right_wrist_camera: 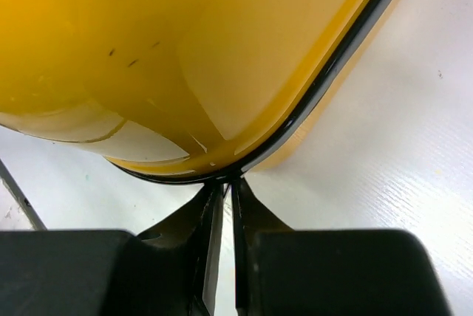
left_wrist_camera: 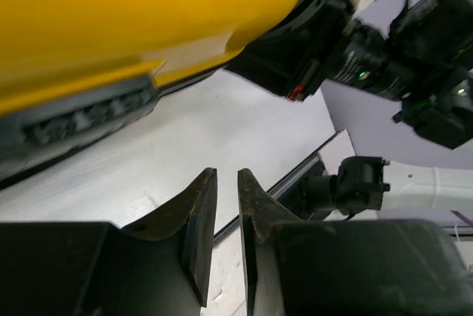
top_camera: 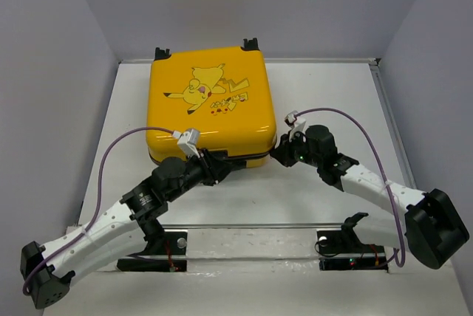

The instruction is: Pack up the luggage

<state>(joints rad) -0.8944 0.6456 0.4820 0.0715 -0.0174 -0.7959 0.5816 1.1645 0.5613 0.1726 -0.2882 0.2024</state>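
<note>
LUGGAGE | I see the luggage [top_camera: 213, 102] as a yellow hard shell, Pikachu cartoon facing up | closed, black seam line running round the near rim | lying flat, black wheels [top_camera: 251, 42] on the far edge | near edge just ahead of my left gripper [left_wrist_camera: 227, 172], apart from its tips | near right corner seam touching my right gripper [right_wrist_camera: 228, 181] tips
</note>
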